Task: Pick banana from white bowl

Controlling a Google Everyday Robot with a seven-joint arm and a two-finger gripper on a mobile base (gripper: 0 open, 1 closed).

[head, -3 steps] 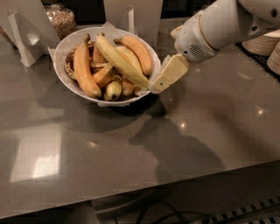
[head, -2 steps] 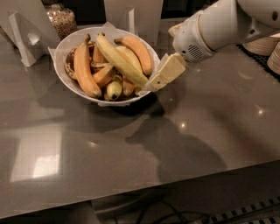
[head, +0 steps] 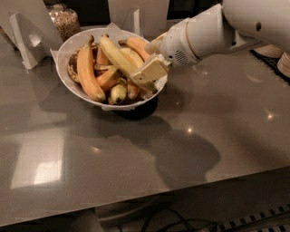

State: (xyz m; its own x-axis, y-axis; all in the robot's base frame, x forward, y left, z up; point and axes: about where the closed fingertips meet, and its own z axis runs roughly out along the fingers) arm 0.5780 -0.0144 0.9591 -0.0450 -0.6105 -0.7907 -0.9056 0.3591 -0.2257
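The white bowl point(head: 63, 74) stands at the back left of the grey table, lined with white paper and full of bananas. The banana point(head: 118, 56), long, pale yellow-green and nearly straight, lies diagonally on top of the pile. A fat curved orange-yellow banana point(head: 86, 72) lies left of it, and short greenish ones point(head: 118, 93) sit at the bowl's front. My gripper point(head: 153, 56) is at the bowl's right rim, open, reaching over the banana's lower right end. Its front finger point(head: 152, 69) crosses the banana just above that end. I cannot tell whether it touches the banana.
A glass jar of grain point(head: 63, 20) stands behind the bowl at the left. A white stand point(head: 27, 43) is at the far left and white panels point(head: 136, 13) are behind the bowl. Stacked pale dishes point(head: 274, 50) sit at the right. The table's front edge runs along the bottom.
My gripper has moved left from beside the bowl's right rim to over the bowl, onto the long banana's lower end. The bananas have not shifted.
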